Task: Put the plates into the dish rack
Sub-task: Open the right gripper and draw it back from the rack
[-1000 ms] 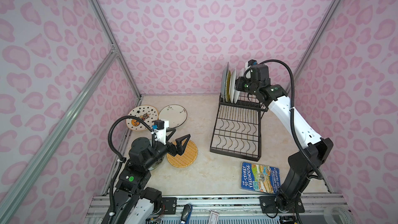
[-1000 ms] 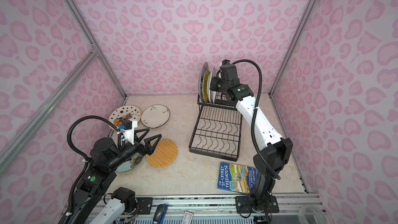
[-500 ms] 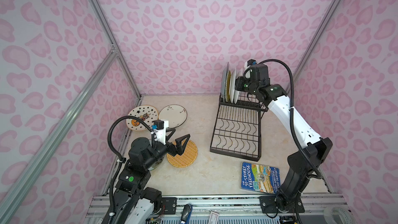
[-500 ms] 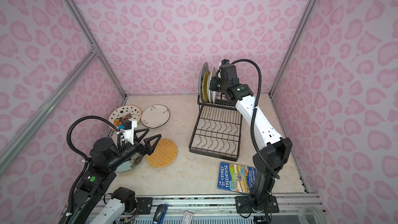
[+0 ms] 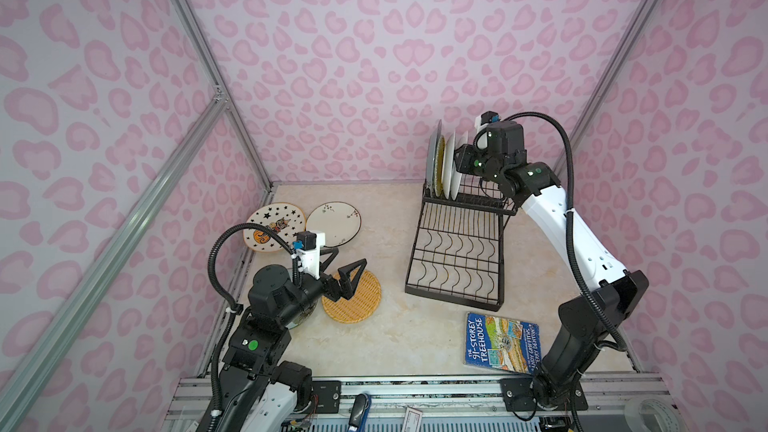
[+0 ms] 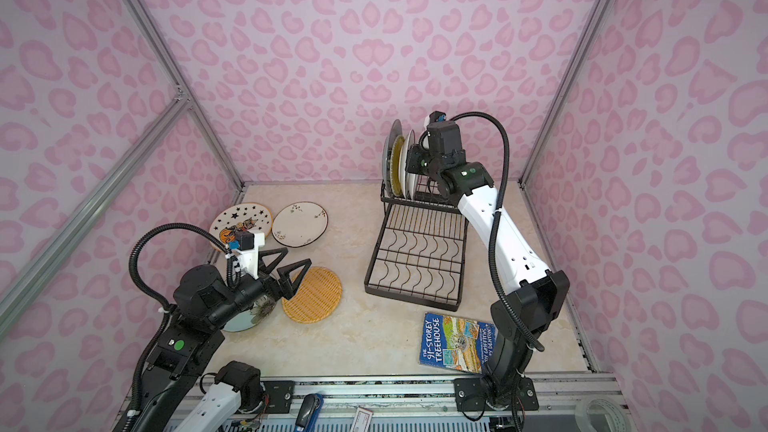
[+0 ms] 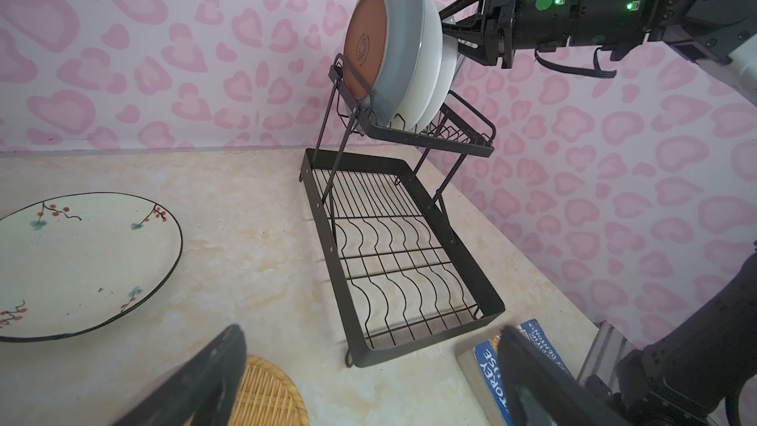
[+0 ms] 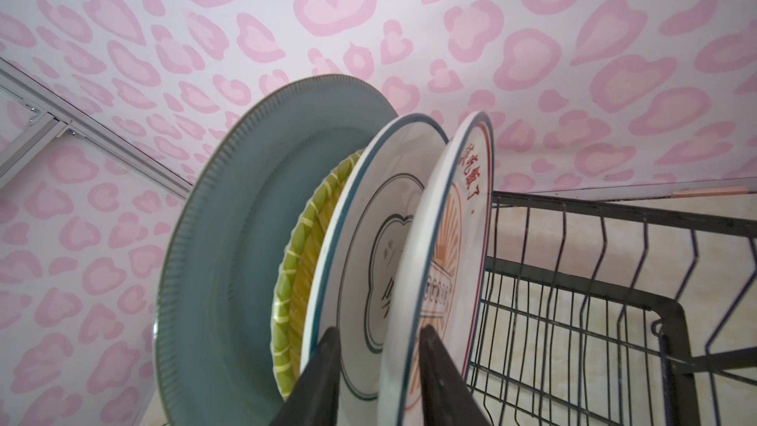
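Several plates stand upright in the raised basket of the dish rack point(image 5: 415, 243): a teal-grey one point(image 8: 229, 264), a yellow woven-look one point(image 8: 303, 247), a white ring one point(image 8: 381, 247) and a white sunburst one point(image 8: 446, 239). My right gripper point(image 8: 379, 329) is open, with one finger on each side of the sunburst plate's rim and a gap showing. The orange woven-look plate point(image 5: 357, 301), star plate point(image 5: 270, 226) and sprig plate point(image 5: 336, 222) lie flat on the table. My left gripper point(image 5: 349, 255) hovers wide open over the orange plate's far edge. A floral plate point(image 6: 245, 320) lies mostly hidden under the left arm.
A blue paperback book point(image 5: 500, 342) lies near the front edge, right of the rack's wide lower tray point(image 7: 409, 264), which holds nothing. Pink patterned walls close in on three sides. The right arm reaches over the rack's right side.
The right gripper's jaws have widened around the sunburst plate standing in the rack. The left arm and the plates on the table have not moved.
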